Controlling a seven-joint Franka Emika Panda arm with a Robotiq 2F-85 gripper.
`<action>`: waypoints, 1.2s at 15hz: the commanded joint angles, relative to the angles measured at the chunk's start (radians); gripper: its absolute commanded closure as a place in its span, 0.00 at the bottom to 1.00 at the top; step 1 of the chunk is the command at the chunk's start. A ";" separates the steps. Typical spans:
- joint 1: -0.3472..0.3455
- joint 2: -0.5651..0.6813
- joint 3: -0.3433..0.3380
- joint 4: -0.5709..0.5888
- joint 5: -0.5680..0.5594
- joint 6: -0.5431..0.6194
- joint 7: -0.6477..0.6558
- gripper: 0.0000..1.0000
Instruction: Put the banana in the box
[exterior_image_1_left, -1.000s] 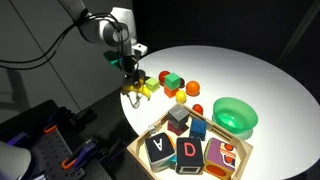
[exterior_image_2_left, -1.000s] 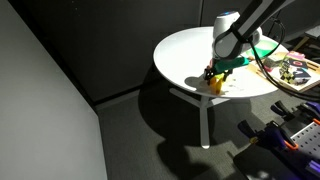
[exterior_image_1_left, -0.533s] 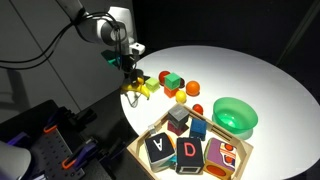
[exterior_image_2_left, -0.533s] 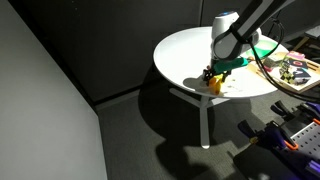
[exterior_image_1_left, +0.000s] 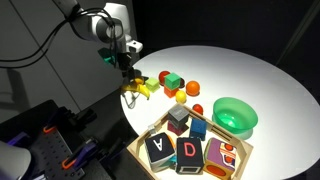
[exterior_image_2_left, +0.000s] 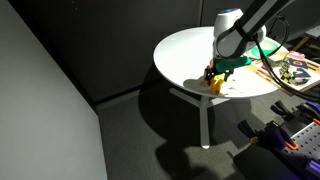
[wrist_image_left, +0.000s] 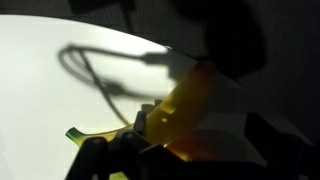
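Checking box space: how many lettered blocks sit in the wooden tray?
2 show letters: a black A block and a black D block, both along the shallow light-wood tray's near side; others' faces are unreadable.

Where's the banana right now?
The banana is under the open gripper near the table's edge, beside the toy fruits and away from the box.

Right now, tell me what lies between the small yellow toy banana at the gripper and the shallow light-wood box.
The open gripper is above the yellow toy banana at the table's edge. Bare table lies between it and the light-wood box, itself nearly filled with letter blocks.
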 joint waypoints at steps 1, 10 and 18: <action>0.009 -0.062 -0.008 -0.055 0.013 0.006 0.019 0.00; 0.001 -0.067 -0.012 -0.077 0.050 0.041 0.056 0.00; -0.009 -0.037 -0.024 -0.046 0.068 0.044 0.059 0.00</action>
